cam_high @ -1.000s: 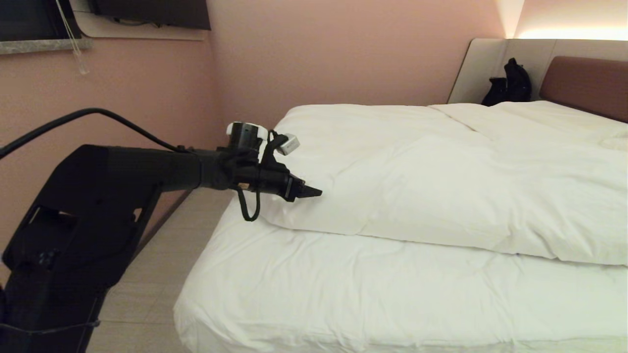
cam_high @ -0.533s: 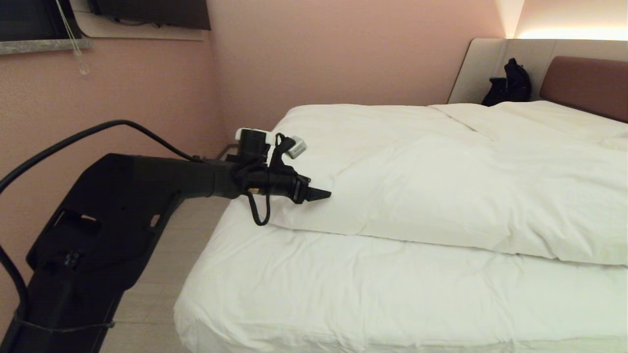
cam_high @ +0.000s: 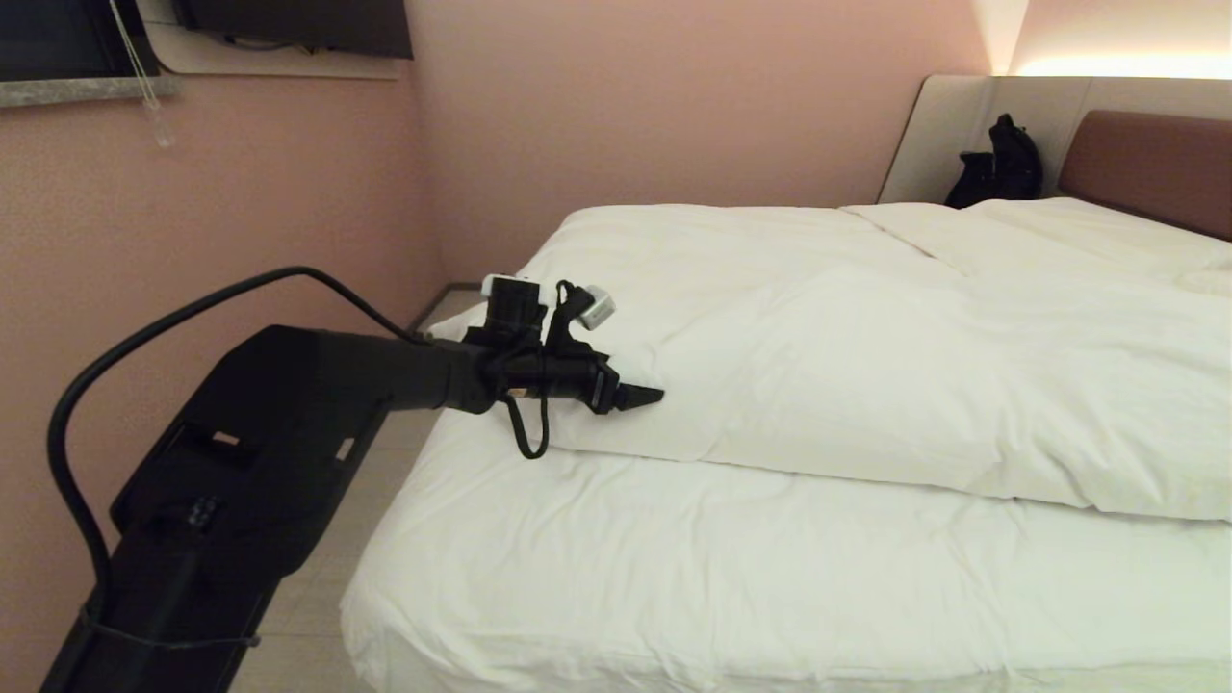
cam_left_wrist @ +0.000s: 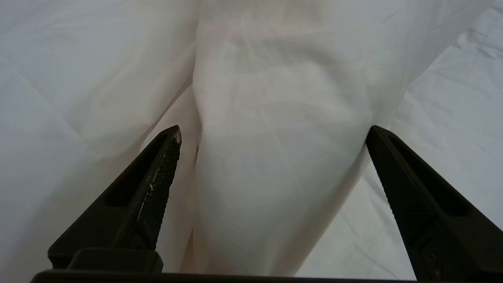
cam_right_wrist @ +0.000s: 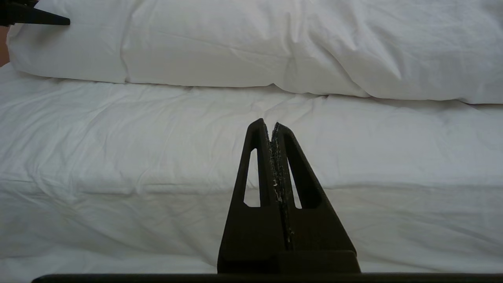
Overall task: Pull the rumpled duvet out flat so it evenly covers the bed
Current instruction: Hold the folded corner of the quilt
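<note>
At the duvet's near-left corner my left gripper [cam_high: 643, 396] has its jaws spread wide, a puffy fold of the duvet [cam_left_wrist: 275, 157] bulging between them but not yet pinched. From the jaws the duvet [cam_high: 866, 356] runs rightward, its long near edge crossing the bed [cam_high: 674, 577] well short of the foot, leaving bare sheet nearer me. I judge the pull must come toward me, across that edge. My left arm is much the nearer. My right gripper [cam_right_wrist: 274, 127] hangs clenched and empty before the mattress side.

Left gripper [cam_left_wrist: 275, 135] agape — right gripper [cam_right_wrist: 272, 125] closed
</note>
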`<state>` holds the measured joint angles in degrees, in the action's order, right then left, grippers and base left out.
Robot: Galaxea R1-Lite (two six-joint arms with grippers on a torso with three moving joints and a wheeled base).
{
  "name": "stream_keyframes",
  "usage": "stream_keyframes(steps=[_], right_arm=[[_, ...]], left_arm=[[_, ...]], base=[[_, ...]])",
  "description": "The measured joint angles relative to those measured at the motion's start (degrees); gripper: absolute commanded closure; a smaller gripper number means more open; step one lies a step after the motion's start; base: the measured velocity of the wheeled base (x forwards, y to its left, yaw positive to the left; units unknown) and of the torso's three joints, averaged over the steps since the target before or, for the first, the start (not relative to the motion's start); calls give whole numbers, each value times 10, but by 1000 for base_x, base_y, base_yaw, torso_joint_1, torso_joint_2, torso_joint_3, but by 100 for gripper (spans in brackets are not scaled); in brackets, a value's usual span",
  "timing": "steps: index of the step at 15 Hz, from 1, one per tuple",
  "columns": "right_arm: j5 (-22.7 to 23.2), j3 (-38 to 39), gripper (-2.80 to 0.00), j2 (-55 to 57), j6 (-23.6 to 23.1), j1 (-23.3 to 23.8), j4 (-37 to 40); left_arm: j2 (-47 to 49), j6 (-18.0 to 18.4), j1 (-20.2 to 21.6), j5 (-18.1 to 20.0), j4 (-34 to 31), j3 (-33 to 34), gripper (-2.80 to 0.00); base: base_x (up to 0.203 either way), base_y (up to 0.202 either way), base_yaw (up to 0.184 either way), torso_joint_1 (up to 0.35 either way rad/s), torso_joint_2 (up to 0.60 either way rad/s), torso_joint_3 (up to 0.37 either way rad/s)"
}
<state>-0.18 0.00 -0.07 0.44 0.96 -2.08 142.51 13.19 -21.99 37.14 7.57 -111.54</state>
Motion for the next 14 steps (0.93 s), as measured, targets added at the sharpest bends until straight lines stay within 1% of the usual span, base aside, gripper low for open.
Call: stream_keyframes(steps=[6,14], right_arm=[[0,0,0,0,0,0,0],[0,0,0,0,0,0,0]], left_arm=[[22,0,-14,-1,21,-1,-280],[36,-4,-15,-2,23,-1,-280]], base=[[0,0,0,0,0,0],[0,0,0,0,0,0]])
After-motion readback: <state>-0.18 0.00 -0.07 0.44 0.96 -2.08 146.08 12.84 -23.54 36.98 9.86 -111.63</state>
